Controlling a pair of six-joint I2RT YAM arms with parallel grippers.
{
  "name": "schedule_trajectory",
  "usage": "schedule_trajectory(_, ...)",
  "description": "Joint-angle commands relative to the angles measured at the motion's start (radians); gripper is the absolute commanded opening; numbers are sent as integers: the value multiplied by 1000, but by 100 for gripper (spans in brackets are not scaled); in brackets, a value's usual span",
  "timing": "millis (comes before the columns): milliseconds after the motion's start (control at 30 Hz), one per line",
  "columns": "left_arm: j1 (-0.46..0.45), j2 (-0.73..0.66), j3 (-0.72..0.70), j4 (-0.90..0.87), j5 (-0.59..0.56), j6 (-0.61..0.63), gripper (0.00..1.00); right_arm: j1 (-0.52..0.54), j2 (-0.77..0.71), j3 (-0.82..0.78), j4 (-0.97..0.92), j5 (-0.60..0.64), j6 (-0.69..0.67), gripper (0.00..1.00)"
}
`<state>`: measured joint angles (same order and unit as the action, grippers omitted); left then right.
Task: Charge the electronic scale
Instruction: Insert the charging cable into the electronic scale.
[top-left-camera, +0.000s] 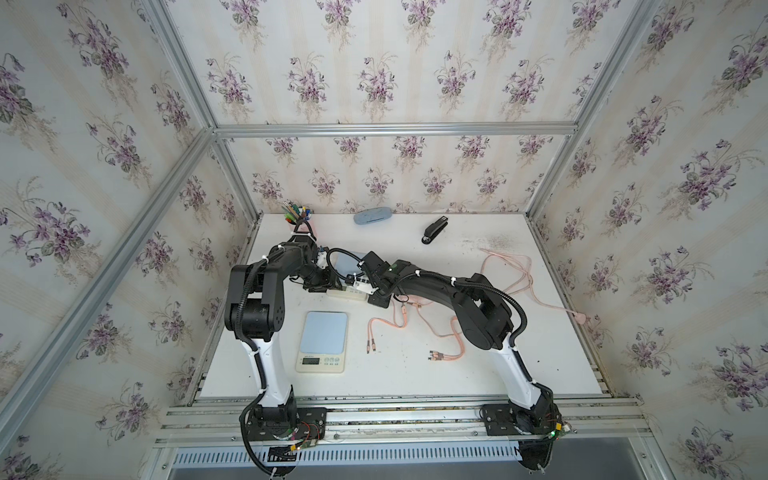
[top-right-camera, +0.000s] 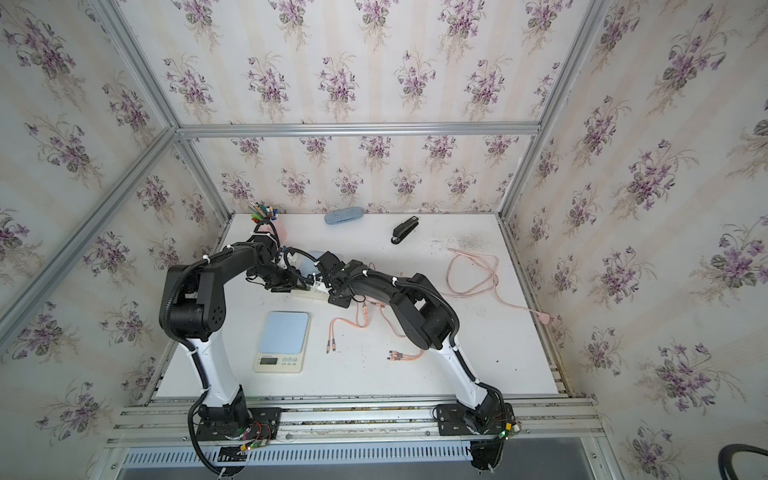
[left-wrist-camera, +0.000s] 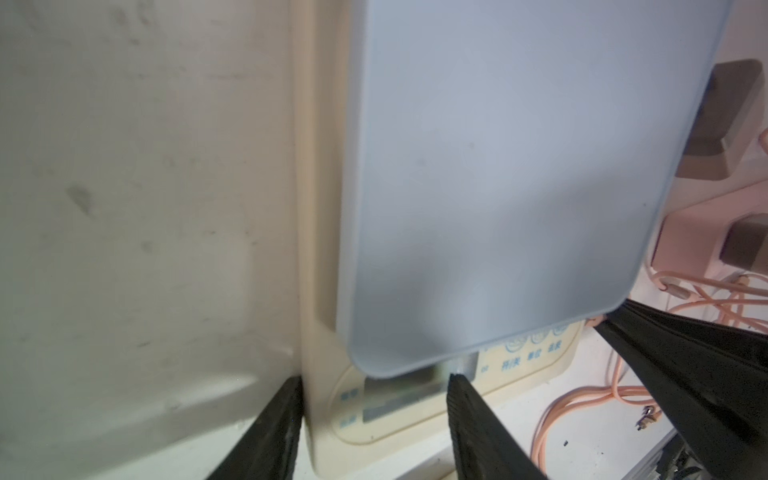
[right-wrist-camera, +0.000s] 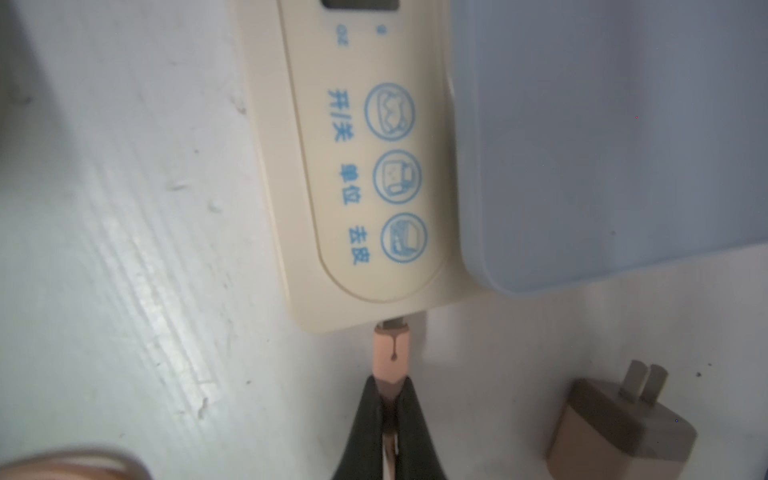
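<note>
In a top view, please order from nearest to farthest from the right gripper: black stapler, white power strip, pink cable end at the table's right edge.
1. white power strip, just beside it, mid-table
2. black stapler, toward the back
3. pink cable end, far right edge

Both top views look from high above the front edge of the bench (top-left-camera: 415, 382) down toward the back wall (top-left-camera: 395, 174), far off, and they share nearly the whole scene. The wrist cameras look along the left gripper (left-wrist-camera: 374, 380) and the right gripper (right-wrist-camera: 389, 380), very near the scale (left-wrist-camera: 498, 166); both show its button panel (right-wrist-camera: 374, 178).
</note>
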<state>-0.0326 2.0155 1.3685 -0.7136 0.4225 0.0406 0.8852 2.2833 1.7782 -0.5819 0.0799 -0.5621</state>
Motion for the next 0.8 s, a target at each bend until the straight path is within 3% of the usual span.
schedule_trajectory(0, -29, 8, -5, -97, 134, 32, 56, 20, 13, 27, 81, -140, -42, 0)
schedule_trajectory(133, -35, 4, -5, -101, 151, 41, 56, 21, 25, 65, 45, -135, -48, 0)
schedule_trajectory(233, -40, 5, -1, -105, 180, 45, 48, 21, 35, 92, 34, -129, -47, 0)
schedule_trajectory(433, -59, -11, -23, -107, 212, 13, 46, 20, 105, 234, -20, -83, 50, 0)
schedule_trajectory(767, -76, -28, -42, -104, 260, -17, 40, 21, 160, 391, -28, -212, 118, 0)
